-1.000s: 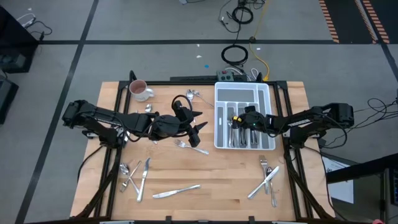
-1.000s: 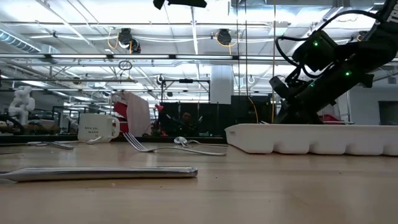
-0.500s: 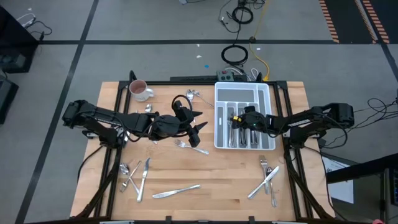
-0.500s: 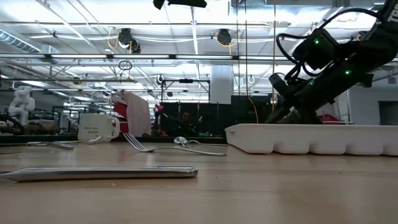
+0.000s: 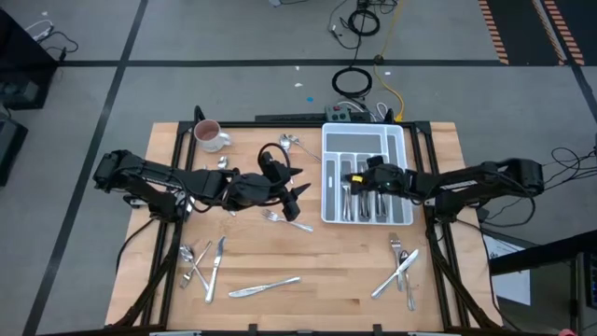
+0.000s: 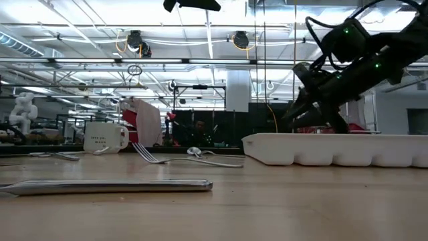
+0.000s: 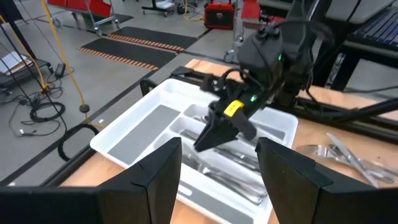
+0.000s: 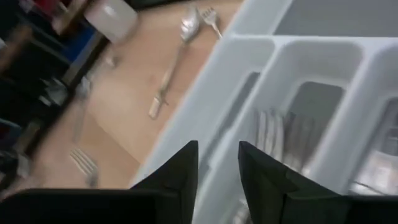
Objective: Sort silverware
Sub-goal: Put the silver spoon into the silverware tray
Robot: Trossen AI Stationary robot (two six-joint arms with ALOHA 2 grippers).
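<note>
Dark fingers of the right gripper stand a little apart with nothing between them, hanging over the left side of the white tray, just above its rim in the low view. Straight under this claw, silverware in the tray lies lengthwise in the narrow compartments; the right wrist view shows several pieces side by side in one slot below the fingers. The wide compartment on the far side of the claw shows a bare grey floor.

Out past the tray's wall, the left gripper hovers over the bare wood of the table, its fingers spread wide and empty, pointing toward the right claw; the left wrist view looks between them at the right gripper over the tray. Just beside the left gripper, on its near side, a single fork lies on the wood. Beyond it, a small cluster rests between the tray and the mug.

Farther from the right claw, toward the table's front edge, a knife lies alone, a crossed group sits at the front left, and another crossed group lies in front of the tray.
</note>
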